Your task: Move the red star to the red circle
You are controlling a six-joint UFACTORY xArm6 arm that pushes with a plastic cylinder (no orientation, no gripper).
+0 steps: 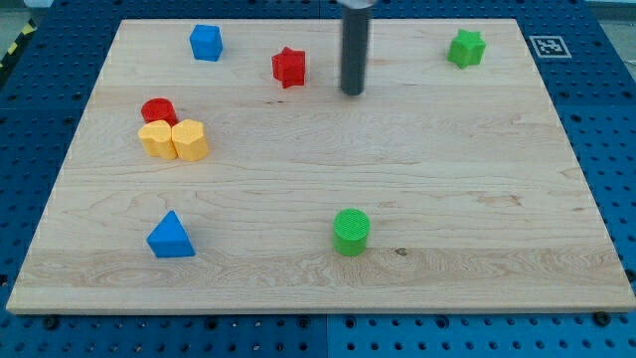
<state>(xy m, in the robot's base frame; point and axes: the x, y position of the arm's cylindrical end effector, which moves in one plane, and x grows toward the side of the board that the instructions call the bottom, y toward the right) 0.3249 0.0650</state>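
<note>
- The dark rod's tip (352, 92) stood on the pale wooden board (477, 199), near the small red star block (288, 67), on the star's right side in the view and not touching it.
- The rod had no jaws to open or close.
- The red circle block (158, 110) sat well apart, toward the view's left, touching two yellow blocks (174, 139).
- A crooked push could have sent the star spinning off toward the blue block (206, 42).
- A hard push could have knocked the yellow blocks.
- No boxes or bowls were there.
</note>
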